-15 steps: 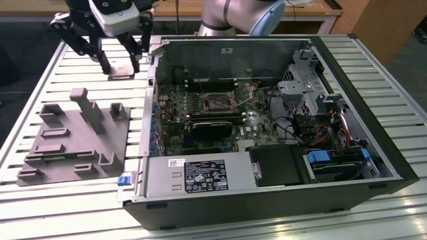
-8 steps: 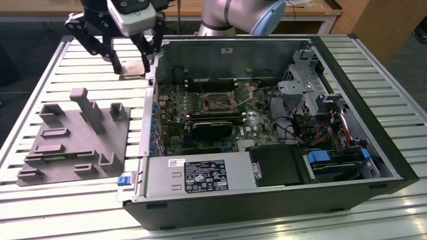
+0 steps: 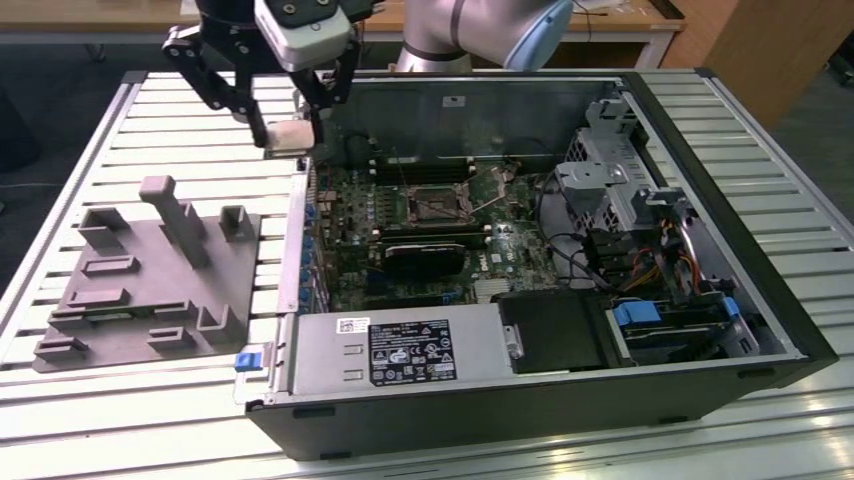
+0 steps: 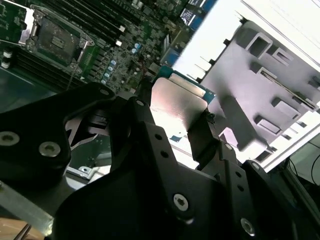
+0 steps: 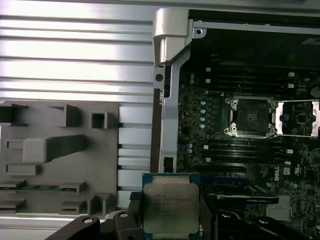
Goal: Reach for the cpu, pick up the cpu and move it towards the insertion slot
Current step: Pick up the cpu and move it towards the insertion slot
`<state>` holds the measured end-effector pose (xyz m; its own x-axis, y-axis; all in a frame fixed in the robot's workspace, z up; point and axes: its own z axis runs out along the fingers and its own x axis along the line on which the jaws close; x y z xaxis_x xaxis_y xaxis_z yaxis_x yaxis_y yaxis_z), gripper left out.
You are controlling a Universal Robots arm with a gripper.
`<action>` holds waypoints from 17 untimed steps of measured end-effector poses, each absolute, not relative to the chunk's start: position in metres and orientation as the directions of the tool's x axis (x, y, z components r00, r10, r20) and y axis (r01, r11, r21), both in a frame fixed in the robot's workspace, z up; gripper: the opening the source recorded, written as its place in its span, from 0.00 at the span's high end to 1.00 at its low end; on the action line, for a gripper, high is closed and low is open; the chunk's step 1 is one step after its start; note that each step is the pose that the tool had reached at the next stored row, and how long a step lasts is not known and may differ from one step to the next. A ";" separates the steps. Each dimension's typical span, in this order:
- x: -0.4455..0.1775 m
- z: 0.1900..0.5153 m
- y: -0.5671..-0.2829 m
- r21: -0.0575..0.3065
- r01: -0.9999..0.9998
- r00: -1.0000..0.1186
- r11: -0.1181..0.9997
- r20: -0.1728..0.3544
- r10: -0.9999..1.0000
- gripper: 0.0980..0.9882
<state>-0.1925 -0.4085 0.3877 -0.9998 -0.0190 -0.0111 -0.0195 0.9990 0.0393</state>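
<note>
In the exterior view the gripper [image 3: 287, 128] hangs above the computer case's [image 3: 747, 260] edge, clamped on the pale cpu [image 3: 284, 136]. In both wrist views the cpu [image 5: 170, 208] shows a silvery square top with a green rim, pinched between black fingers [image 4: 209, 135], apart from the insertion slot [image 5: 250, 117].

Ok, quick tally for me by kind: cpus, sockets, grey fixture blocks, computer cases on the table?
cpu: 1, held in the gripper
insertion slot: 1, empty, on the motherboard
grey fixture block: 1, beside the case
computer case: 1, open
Total: 4
</note>
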 end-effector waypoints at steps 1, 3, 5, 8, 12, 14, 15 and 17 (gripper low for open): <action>-0.190 0.388 -0.409 0.039 -0.019 -1.000 0.999 -0.011 -0.019 0.51; -0.185 0.388 -0.409 0.039 -0.019 -1.000 0.999 -0.011 -0.019 0.51; -0.179 0.388 -0.409 0.039 -0.020 -1.000 0.999 -0.011 -0.019 0.51; -0.171 0.388 -0.408 0.039 -0.019 -1.000 0.999 -0.011 -0.019 0.51; -0.161 0.388 -0.409 0.039 -0.020 -1.000 0.999 -0.011 -0.019 0.51; -0.156 0.388 -0.408 0.039 -0.019 -1.000 0.999 -0.011 -0.019 0.51; -0.153 0.388 -0.408 0.039 -0.019 -1.000 0.999 -0.011 -0.019 0.51; -0.148 0.388 -0.409 0.039 -0.019 -1.000 0.999 -0.011 -0.019 0.51</action>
<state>-0.1480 -0.4085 0.3878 -0.9998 -0.0190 -0.0109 -0.0194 0.9990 0.0392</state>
